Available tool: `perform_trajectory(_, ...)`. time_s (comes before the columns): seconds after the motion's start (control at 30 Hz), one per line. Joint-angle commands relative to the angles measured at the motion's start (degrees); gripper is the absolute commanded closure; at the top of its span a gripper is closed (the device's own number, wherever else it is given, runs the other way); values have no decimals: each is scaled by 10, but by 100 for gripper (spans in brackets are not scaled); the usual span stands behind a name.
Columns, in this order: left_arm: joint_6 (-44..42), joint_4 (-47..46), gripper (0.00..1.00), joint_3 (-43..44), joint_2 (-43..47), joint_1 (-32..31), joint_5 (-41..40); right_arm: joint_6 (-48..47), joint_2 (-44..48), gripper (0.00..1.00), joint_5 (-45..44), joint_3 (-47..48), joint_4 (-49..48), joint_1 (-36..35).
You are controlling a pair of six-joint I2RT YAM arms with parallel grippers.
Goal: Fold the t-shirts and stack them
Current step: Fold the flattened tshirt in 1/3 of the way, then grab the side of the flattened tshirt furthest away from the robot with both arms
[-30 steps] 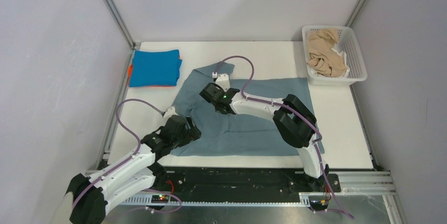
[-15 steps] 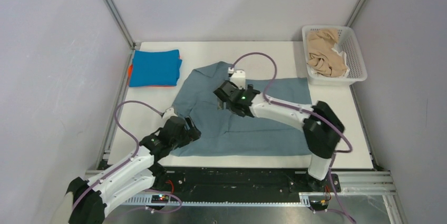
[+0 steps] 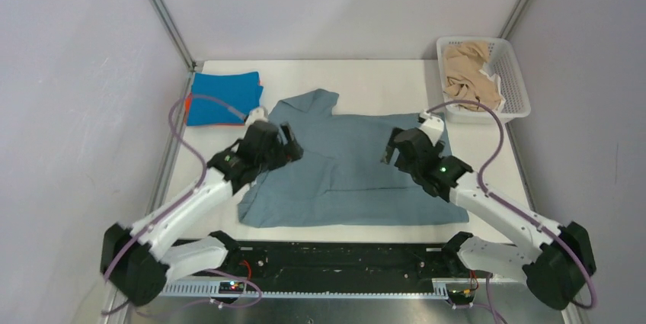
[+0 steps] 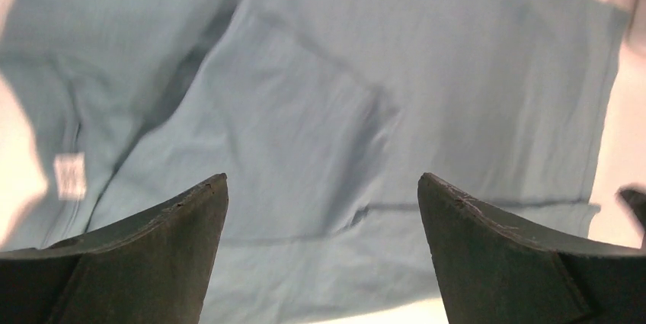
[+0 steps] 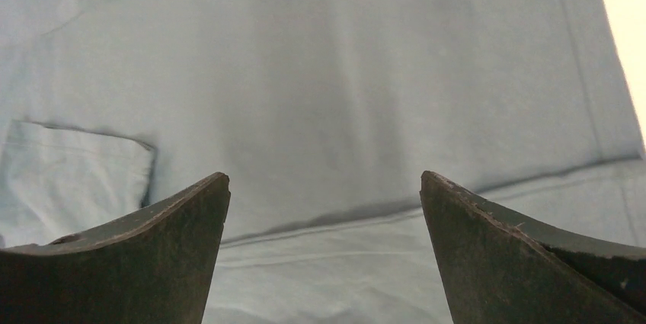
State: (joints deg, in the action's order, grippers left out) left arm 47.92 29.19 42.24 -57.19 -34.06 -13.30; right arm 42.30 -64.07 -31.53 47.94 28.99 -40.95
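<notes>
Both arms draw apart over the large grey-blue t-shirt (image 3: 346,179), which lies spread across the middle of the white table (image 3: 373,78). A second ago the right arm was stretched across to the shirt's left shoulder while the left gripper (image 3: 292,145) sat low at the near-left corner of the cloth. The right gripper (image 3: 391,155) has since swung back to the shirt's right half, and the left one has climbed to the sleeve side. Each wrist view shows its two dark fingers (image 4: 164,225) spread wide with nothing between them, only flat cloth below, so neither arm is carrying anything. The left wrist view shows a panel of cloth (image 4: 305,110) already turned in over the body of the shirt. The right wrist view shows a small folded flap (image 5: 76,164) at its left and a hem line running across. The shirt appears released and only partly folded, with the arms seemingly lining up on opposite sides for the next fold. At the far left a folded bright blue t-shirt (image 3: 225,97) rests on an orange one (image 3: 187,103), of which only an edge shows; this is the stack the grey-blue shirt would join. Crumpled beige t-shirts (image 3: 468,72) wait in the white lattice basket (image 3: 515,88) at the far right corner, so much of the job looks undone.
</notes>
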Motion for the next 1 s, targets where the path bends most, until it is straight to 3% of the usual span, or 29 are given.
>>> perform_trajectory(0.0, -68, -12, 2, 151, -170, 31, -27, -15, 81, 0, 81, -57, -34, 50)
perform_trajectory(0.3, -161, -12, 2, 525, -555, 114, 72, -35, 140, 0, 102, -105, -48, 107)
perform_trajectory(0.37, -189, -11, 2, 632, -622, 115, 67, -38, 134, 0, 107, -109, -51, 116)
perform_trajectory(0.5, -219, -4, 2, 745, -722, 116, 22, -42, 121, 0, 116, -111, -49, 131)
perform_trajectory(0.63, -241, -3, 2, 819, -798, 117, -17, -43, 112, 0, 124, -116, -58, 144)
perform_trajectory(0.7, -242, 6, 2, 846, -822, 124, 24, -43, 109, 0, 131, -119, -64, 149)
perform_trajectory(0.9, -135, 7, 2, 853, -855, 160, 118, -42, 107, 0, 144, -122, -67, 158)
perform_trajectory(0.97, -125, 8, 1, 846, -861, 164, 115, -42, 111, 0, 144, -124, -66, 160)
